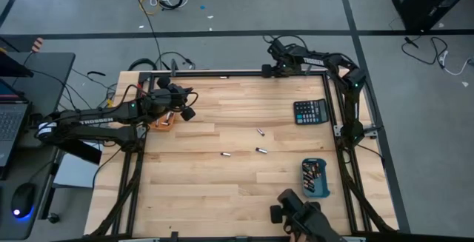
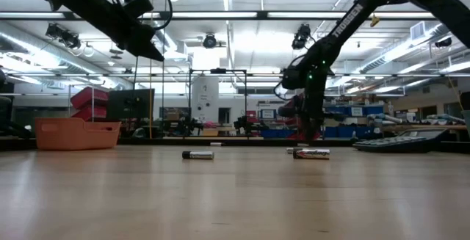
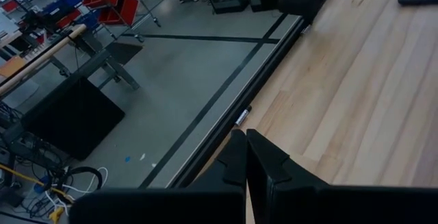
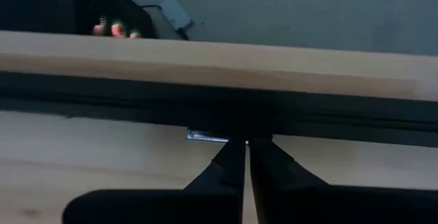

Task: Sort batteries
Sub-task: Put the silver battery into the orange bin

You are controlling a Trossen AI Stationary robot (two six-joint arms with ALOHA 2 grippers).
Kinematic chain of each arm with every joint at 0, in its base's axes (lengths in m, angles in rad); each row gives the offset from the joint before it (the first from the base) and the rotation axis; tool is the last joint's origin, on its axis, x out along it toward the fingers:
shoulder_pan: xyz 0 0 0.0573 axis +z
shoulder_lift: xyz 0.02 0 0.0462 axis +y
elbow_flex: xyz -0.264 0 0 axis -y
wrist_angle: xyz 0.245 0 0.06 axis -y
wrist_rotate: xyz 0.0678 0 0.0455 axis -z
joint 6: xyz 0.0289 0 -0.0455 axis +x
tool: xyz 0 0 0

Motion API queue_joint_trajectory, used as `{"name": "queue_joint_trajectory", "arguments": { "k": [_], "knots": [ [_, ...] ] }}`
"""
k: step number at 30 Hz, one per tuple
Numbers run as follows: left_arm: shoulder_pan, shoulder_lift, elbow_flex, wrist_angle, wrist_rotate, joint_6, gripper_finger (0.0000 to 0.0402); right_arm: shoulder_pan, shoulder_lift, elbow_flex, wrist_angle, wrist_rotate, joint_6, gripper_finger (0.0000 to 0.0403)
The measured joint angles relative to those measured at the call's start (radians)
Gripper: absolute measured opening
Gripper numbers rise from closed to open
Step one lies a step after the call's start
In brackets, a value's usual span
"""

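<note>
The left arm, lettered TROSSEN along its side, holds the left gripper (image 1: 187, 113) over the worktop (image 1: 192, 190) beside the orange tray (image 1: 164, 121), fingers (image 3: 236, 157) pressed together on nothing. Three loose batteries (image 1: 261, 150) lie mid-worktop; more fill the blue tray (image 1: 315, 177) below the black calculator (image 1: 310, 112). At the far edge, the right gripper (image 1: 275, 49) has its fingers (image 4: 233, 161) together, empty.
</note>
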Motion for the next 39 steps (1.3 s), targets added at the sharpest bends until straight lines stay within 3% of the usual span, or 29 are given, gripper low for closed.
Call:
{"name": "queue_joint_trajectory", "arguments": {
  "k": [8,16,24,39],
  "knots": [
    [0.000,0.000,0.000,-0.002,0.000,0.001,0.0000,0.035,-0.011,-0.007,-0.008,-0.117,-0.031,0.0014],
    [0.000,0.000,0.000,-0.002,0.003,0.002,0.0000,0.070,-0.053,-0.006,0.034,-0.093,-0.036,0.0012],
    [0.000,0.000,0.000,-0.002,0.003,0.002,0.0000,0.079,-0.076,-0.005,0.088,-0.095,-0.245,0.0015],
    [0.000,0.000,0.000,-0.006,0.003,0.028,0.0000,0.079,-0.076,-0.003,0.336,-0.115,-0.320,0.0012]
  ]
}}
